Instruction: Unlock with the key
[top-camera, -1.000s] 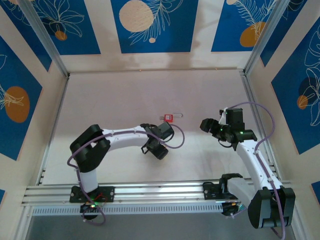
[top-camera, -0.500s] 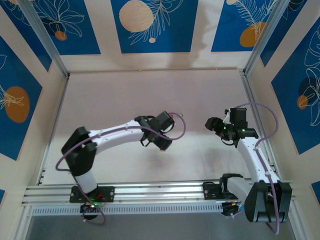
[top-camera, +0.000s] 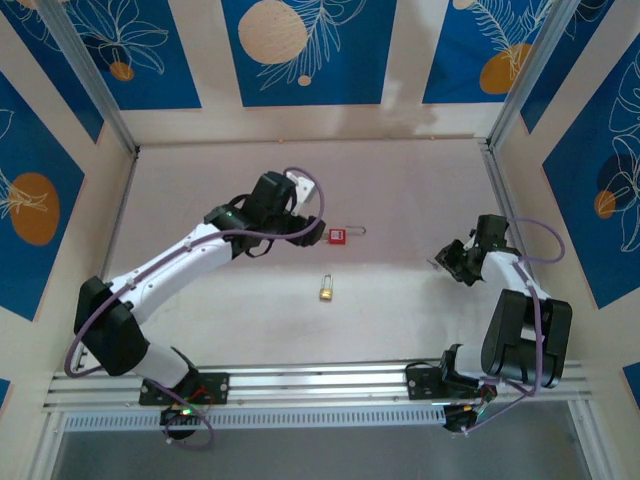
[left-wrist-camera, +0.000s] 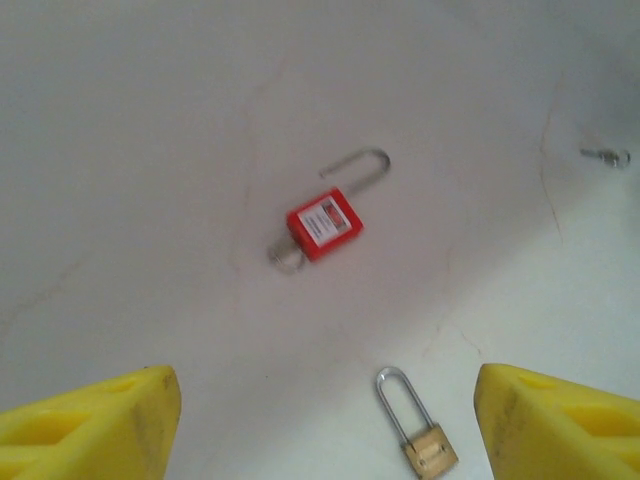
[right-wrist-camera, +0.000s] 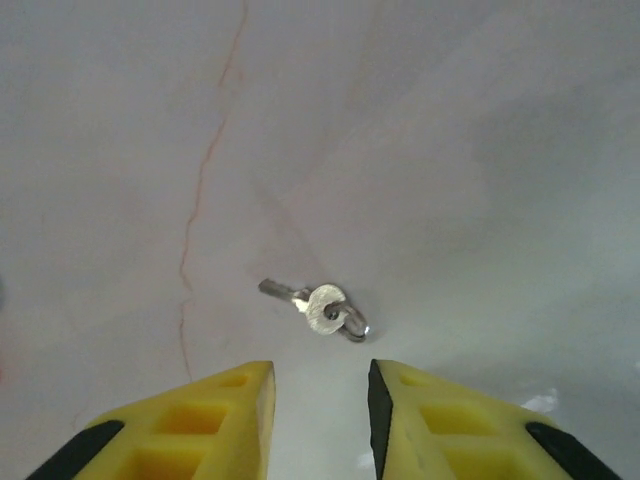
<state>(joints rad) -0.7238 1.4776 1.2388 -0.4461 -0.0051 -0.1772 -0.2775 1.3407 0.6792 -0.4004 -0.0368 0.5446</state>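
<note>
The key (right-wrist-camera: 315, 306), small and silver with a ring through its head, lies flat on the table just ahead of my right gripper (right-wrist-camera: 320, 400). That gripper's yellow jaws stand a narrow gap apart with nothing between them. The key also shows far right as a tiny silver speck (left-wrist-camera: 606, 156). A red padlock (top-camera: 337, 236) with a silver shackle lies mid-table (left-wrist-camera: 322, 222), and a brass padlock (top-camera: 326, 290) with a long shackle lies nearer (left-wrist-camera: 425, 440). My left gripper (left-wrist-camera: 330, 425) hovers wide open above both locks, just left of the red one (top-camera: 300, 226). My right gripper (top-camera: 455, 262) is low at the right.
Aluminium rails (top-camera: 300, 385) run along the near edge, and blue patterned walls (top-camera: 300, 50) enclose the table. A thin reddish crack line (right-wrist-camera: 205, 160) marks the surface left of the key. Open tabletop (top-camera: 400, 190) lies between the two arms.
My left arm swung from the centre toward the back left, uncovering the brass padlock. My right gripper dropped toward the table on the right and its jaws narrowed.
</note>
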